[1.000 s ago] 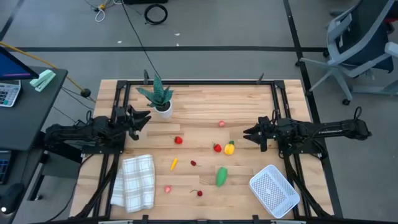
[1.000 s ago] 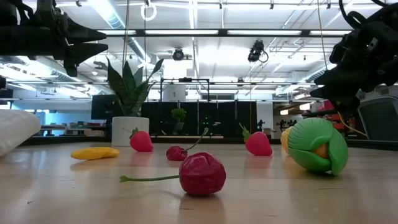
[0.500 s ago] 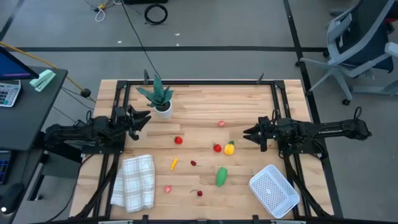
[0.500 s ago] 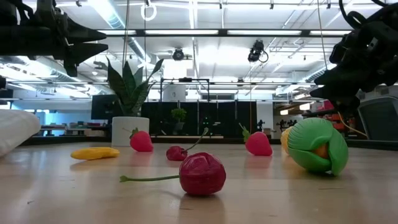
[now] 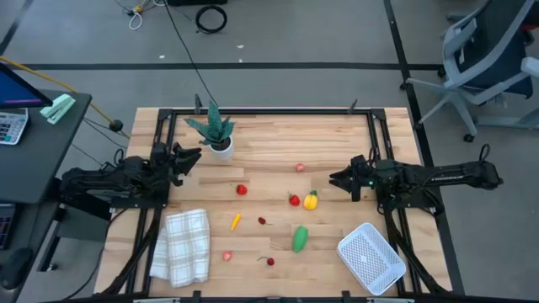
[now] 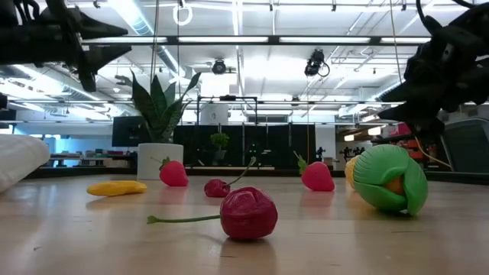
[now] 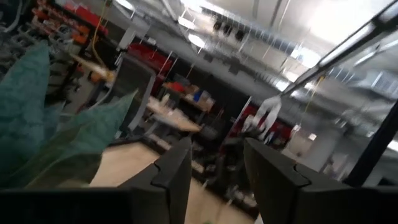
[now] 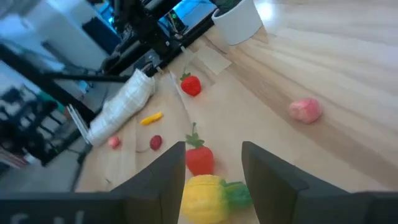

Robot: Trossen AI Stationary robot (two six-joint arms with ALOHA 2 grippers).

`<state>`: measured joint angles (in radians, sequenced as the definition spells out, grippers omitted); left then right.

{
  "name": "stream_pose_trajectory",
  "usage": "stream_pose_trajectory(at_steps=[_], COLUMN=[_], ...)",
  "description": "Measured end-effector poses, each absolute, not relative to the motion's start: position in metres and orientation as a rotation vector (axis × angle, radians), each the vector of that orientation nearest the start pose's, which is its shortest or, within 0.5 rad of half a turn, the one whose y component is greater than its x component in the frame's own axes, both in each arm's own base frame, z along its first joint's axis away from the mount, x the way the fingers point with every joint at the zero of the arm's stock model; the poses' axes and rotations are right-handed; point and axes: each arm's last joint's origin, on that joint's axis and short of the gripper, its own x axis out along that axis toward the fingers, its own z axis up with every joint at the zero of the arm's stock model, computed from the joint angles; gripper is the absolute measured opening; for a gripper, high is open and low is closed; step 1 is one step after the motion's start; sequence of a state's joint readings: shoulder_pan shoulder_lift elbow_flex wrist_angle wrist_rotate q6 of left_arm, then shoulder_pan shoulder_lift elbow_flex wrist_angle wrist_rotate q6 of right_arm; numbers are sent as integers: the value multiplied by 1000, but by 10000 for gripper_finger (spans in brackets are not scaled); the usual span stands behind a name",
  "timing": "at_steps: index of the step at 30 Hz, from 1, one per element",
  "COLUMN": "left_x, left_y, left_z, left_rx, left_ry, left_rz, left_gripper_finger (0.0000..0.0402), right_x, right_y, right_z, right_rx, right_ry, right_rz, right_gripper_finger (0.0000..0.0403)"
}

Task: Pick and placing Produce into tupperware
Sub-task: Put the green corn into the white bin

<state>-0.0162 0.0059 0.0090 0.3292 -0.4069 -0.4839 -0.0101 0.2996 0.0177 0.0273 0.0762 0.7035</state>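
Holding the right gripper (image 5: 335,178) open and empty above the bench (image 5: 278,135), fingers apart with nothing between them. Parking the left gripper (image 5: 195,157) across the bench beside the potted plant (image 5: 215,130), likewise open and empty.

Finding, just ahead of and below the right gripper, the yellow pepper (image 5: 311,200) close to a red strawberry (image 5: 294,199). Judging both as light, hard, smooth plastic, likely slipping under a shallow pinch. Favouring a grip across the pepper's broad middle, with care not to nudge the strawberry. Spotting a pink piece (image 5: 300,167) off to one side of the gripper, near and alone, so offering a clean approach.

Seeing farther out the green oblong piece (image 5: 300,238), rounded and probably prone to rolling, so calling for a hold across its short width. Noting beyond it a small cherry (image 5: 262,221), the thin orange piece (image 5: 236,222), another strawberry (image 5: 242,189), a stemmed cherry (image 5: 269,261) and a tiny pink piece (image 5: 227,255) next to the folded cloth (image 5: 186,246). Expecting these tiny ones to need a centred pinch.

Finding the tupperware (image 5: 352,235) behind and to the side of the right gripper, lying empty, with all produce out on the bench.
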Motion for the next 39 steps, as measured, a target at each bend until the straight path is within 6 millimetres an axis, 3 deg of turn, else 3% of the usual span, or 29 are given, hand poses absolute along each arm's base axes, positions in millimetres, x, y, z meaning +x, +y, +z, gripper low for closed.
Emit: stream_pose_trajectory(at_steps=[4, 9, 14, 18, 21, 23, 27, 29, 32, 35, 39], left_x=[88, 87, 87, 89, 89, 89, 89, 89, 89, 89, 90], left_y=[10, 10, 10, 9, 8, 9, 9, 8, 9, 8, 8], left_z=[203, 204, 204, 202, 202, 202, 202, 202, 202, 201, 199], left_rx=[-633, -860, -1009, -1012, -1009, -1016, -1071, -1085, -1058, -1004, -970], left_ry=[-495, -545, -559, -525, -514, -519, -526, -527, -523, -512, -480], left_rz=[265, 202, 163, 145, 125, 121, 106, 102, 110, 126, 148], left_gripper_finger=[160, 160, 160, 158, 155, 152, 145, 142, 139, 137, 141], right_x=[113, 114, 116, 108, 91, 85, 95, 114, 157, 200, 246], right_y=[-5, -5, -5, -5, -2, 3, 12, 17, 26, 32, 34], right_z=[147, 150, 167, 212, 265, 307, 393, 431, 469, 480, 456], right_rx=[730, 989, 1073, 1040, 857, 697, 429, 328, 198, 99, 26], right_ry=[181, 117, -54, -460, -715, -749, -594, -468, -217, 144, 707], right_rz=[-241, -255, -156, 81, 257, 325, 303, 278, 246, 178, -44], right_gripper_finger=[165, 165, 165, 165, 165, 165, 165, 165, 165, 165, 169])
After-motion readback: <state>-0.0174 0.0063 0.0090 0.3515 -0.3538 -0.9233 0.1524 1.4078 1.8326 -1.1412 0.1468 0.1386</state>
